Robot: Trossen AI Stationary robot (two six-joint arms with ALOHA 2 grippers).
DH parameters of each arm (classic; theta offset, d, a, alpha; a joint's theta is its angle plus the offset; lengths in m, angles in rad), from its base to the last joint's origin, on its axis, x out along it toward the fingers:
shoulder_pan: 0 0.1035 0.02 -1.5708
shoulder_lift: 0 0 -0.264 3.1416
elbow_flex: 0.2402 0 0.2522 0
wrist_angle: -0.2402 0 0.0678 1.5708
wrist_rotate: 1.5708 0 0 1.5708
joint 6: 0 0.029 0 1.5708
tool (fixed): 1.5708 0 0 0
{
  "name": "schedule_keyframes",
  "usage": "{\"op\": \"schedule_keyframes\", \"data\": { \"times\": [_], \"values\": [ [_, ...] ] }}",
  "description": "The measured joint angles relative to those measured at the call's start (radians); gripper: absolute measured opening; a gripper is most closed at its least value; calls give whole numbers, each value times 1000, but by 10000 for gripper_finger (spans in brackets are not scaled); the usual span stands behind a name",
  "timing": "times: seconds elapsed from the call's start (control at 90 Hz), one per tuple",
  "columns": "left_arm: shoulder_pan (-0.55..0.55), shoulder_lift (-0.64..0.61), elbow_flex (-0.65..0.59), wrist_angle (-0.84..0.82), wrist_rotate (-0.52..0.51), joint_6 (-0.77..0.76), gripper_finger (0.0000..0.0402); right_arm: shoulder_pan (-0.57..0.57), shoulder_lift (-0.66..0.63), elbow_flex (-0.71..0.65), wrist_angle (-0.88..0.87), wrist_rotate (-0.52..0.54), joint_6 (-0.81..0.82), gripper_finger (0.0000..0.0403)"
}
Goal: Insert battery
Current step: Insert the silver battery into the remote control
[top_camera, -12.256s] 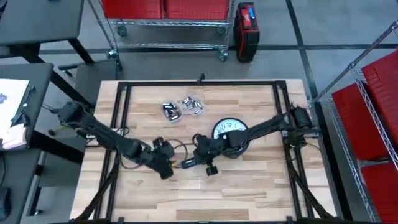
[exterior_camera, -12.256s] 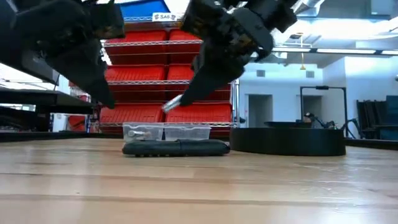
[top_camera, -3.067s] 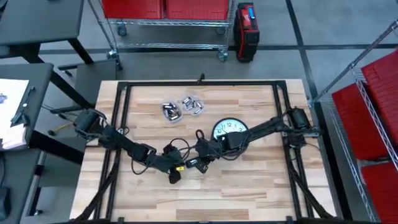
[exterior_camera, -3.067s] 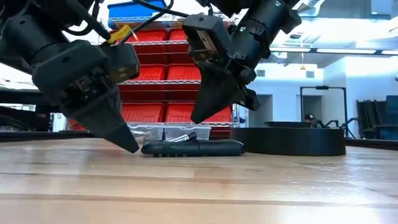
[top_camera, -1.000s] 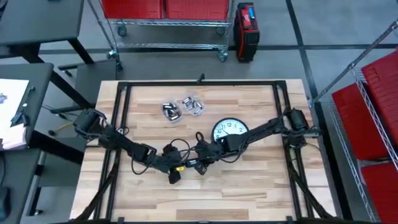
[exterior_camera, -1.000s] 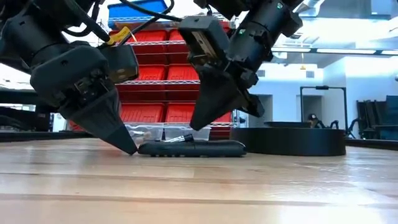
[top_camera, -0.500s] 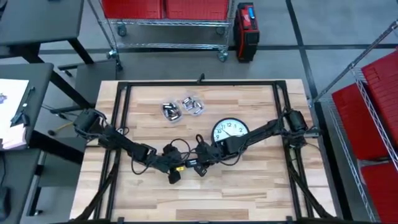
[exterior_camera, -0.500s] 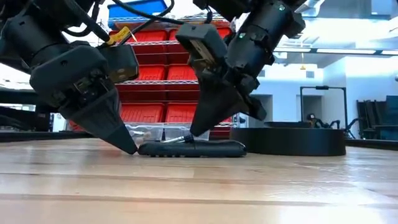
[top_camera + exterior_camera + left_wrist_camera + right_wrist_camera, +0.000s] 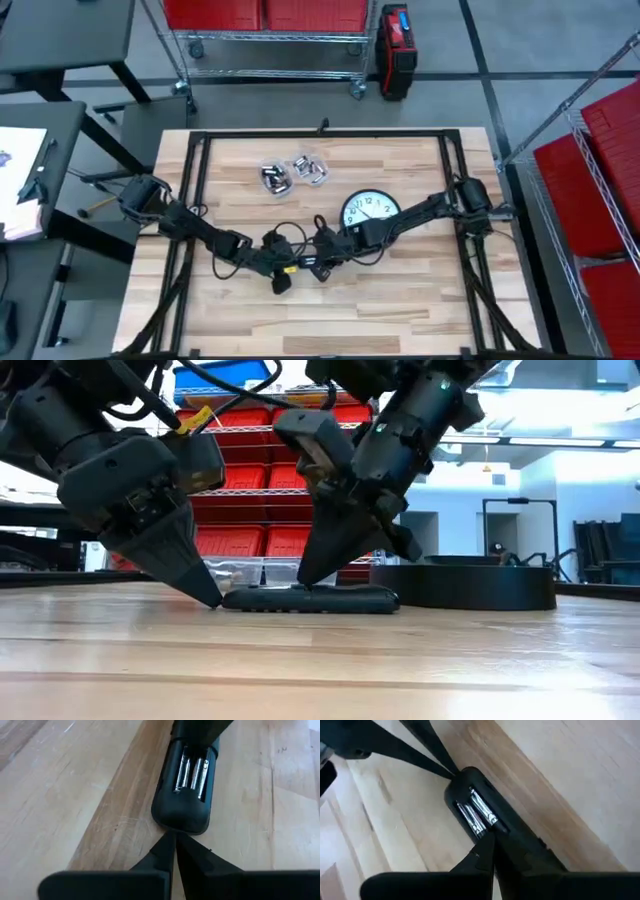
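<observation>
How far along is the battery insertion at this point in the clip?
Nearly done. Two batteries lie side by side in the open bay of the black remote. The left hand, shut, braces the remote's end, while the right hand, shut, presses its tips at the batteries. Left: a final seating push if needed, then pulling back. No cover is visible.

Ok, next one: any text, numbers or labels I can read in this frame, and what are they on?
Clock: hour numerals around the dial, too small to read.
White label strip on the shelf above the red bins: printed, too blurred to read.
Yellow tag on the left arm's cable: no readable print.
Remote and its two batteries: no markings show.
Paper on the side desk: marks unreadable.
</observation>
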Motion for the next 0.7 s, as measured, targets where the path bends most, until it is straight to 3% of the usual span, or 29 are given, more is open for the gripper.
{"op": "schedule_keyframes", "data": {
  "times": [0.344,0.489,0.7],
  "values": [
    [0,0,0,21,1,10,0,3,7,0,17,5,-24,0],
    [1,0,0,25,0,23,0,-3,0,2,-9,-9,-94,0],
    [1,-22,3,13,5,68,0,-43,-114,71,-74,-25,-263,0]
  ]
}}
